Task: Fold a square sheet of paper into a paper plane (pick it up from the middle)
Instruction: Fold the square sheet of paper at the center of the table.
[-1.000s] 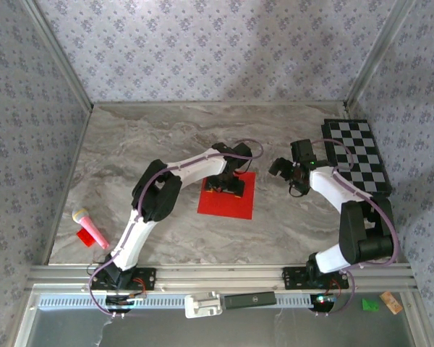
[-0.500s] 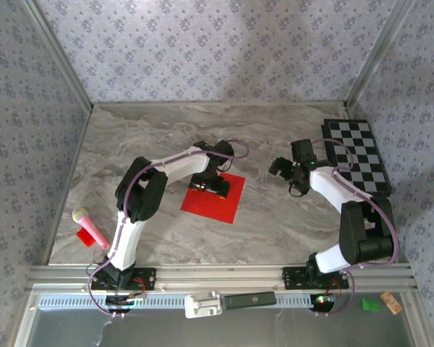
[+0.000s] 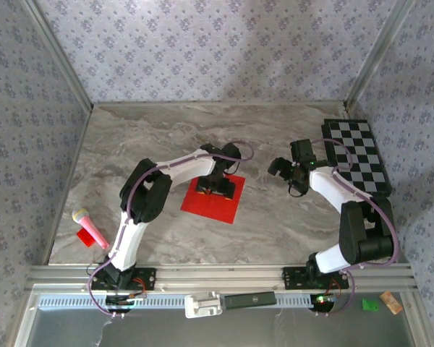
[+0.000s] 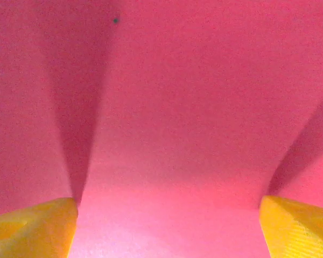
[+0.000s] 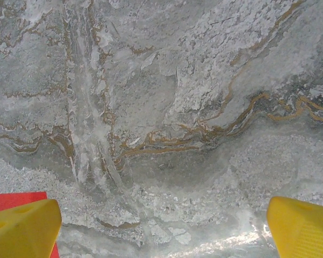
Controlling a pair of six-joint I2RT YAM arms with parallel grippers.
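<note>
The square sheet of paper (image 3: 207, 207) lies flat and bright red on the marble table, near the middle. My left gripper (image 3: 218, 191) points down onto the sheet's far half, jaws open. In the left wrist view the red sheet (image 4: 167, 107) spreads under the camera, and my left gripper (image 4: 167, 231) has its yellow fingertips (image 4: 29, 228) set wide apart, low over the paper, nothing pinched between them. My right gripper (image 3: 288, 178) hovers open to the right of the sheet. In the right wrist view my right gripper (image 5: 164, 231) is over bare marble, and a red corner of the sheet (image 5: 11, 200) peeks in at lower left.
A black-and-white chequered board (image 3: 358, 155) lies at the right edge of the table. A pink microphone toy (image 3: 90, 228) and a small red scrap (image 3: 84, 237) sit at the near left. Patterned walls close in the table on three sides.
The sheet slid left across the table with my left gripper on it, then stopped. That gripper has since edged slightly right and nearer on the sheet. My right arm has not moved.
</note>
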